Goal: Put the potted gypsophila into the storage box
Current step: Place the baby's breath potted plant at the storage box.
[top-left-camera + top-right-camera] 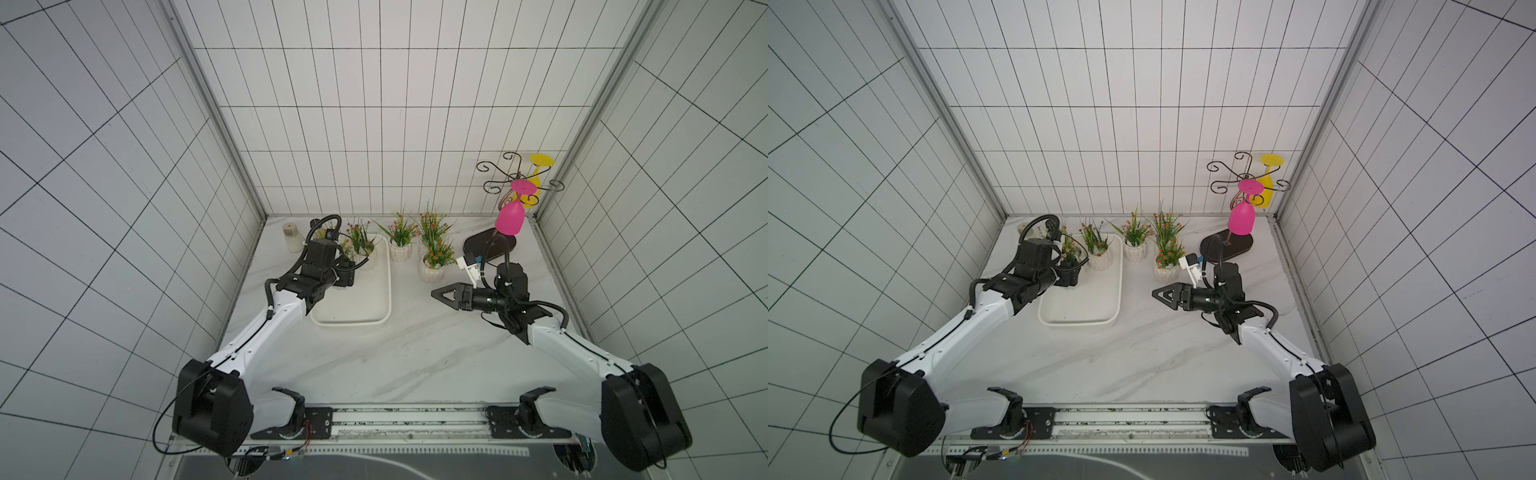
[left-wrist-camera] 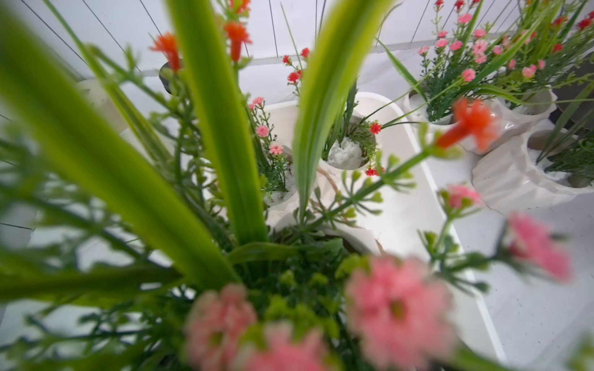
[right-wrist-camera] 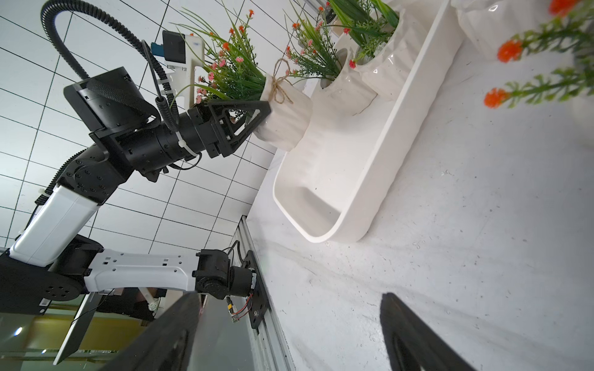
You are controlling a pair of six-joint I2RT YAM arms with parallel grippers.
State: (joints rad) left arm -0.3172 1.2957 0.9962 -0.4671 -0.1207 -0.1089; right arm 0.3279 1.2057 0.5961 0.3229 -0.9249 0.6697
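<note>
Counting six pots (image 1: pixel 401 250), one storage box (image 1: pixel 357 301)

On the desk (image 1: pixel 415 353), the storage box (image 1: pixel 357 303) sits at 10 o'clock, with potted gypsophila (image 1: pixel 365 253) in its 12 o'clock end. Three more pots (image 1: pixel 431 272) stand outside at its 2 o'clock.

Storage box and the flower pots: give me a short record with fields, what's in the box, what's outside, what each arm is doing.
Storage box: white tray on the table, two pots standing at its far end
Left gripper: jaws closed on a twine-tied pot over the box; lifted
Right gripper: jaws open, empty, right of the box
Outside box: three pots on the table, to its right
</note>
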